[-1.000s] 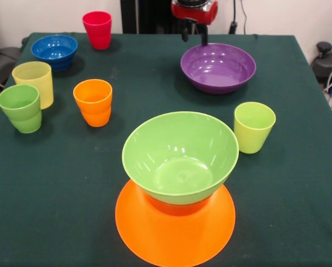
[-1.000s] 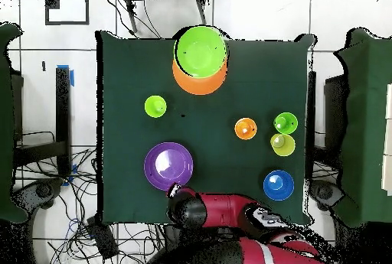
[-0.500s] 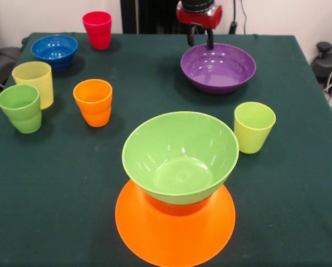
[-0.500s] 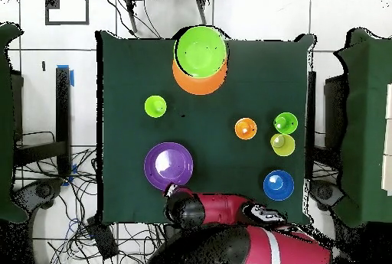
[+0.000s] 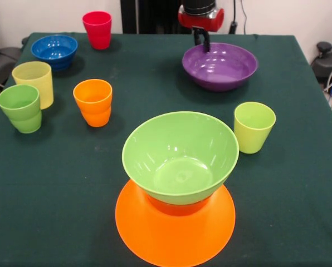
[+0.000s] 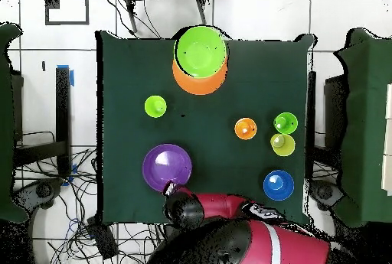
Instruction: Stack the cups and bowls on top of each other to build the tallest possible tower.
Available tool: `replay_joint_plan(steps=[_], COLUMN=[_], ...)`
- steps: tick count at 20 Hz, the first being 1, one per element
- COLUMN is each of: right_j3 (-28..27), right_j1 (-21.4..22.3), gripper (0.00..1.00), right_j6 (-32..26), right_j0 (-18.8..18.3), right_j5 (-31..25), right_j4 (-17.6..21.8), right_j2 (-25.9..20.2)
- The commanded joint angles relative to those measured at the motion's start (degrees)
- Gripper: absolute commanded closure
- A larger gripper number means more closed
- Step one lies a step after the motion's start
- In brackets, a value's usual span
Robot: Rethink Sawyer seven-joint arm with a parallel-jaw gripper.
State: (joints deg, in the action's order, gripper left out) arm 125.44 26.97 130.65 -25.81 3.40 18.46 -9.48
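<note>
We see the hand (image 5: 201, 40) at the far rim of the purple bowl (image 5: 220, 65), its fingers drawn together on that rim, so it appears clamped on the bowl. No writing or labels are readable anywhere.

The tower (image 5: 177, 183) so far is the green bowl (image 5: 180, 154) sitting on a small red-orange bowl (image 5: 176, 207) on the big flat orange plate (image 5: 175, 231), at the near worktop (image 5: 299, 183) edge. The lime cup (image 5: 253, 127) stands between it and the purple bowl. The orange cup (image 5: 93, 102), green cup (image 5: 20, 107), pale yellow cup (image 5: 34, 83), blue bowl (image 5: 54, 51) and red cup (image 5: 97, 29) cluster at one side, leaving the middle open.
</note>
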Motion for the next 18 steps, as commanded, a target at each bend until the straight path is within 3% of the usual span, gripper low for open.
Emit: replay_joint_plan(steps=[1,10,18], right_j3=[-6.6,-4.9,-3.6], right_j1=[-2.0,2.3,8.7], gripper=[1.00,1.00,1.00], right_j6=[5.2,5.2,3.8], right_j0=[-1.2,-3.9,-6.0], right_j5=[4.6,2.1,-5.1], right_j4=[0.1,-1.0,-3.0], right_j2=[-5.9,-8.9,-11.9])
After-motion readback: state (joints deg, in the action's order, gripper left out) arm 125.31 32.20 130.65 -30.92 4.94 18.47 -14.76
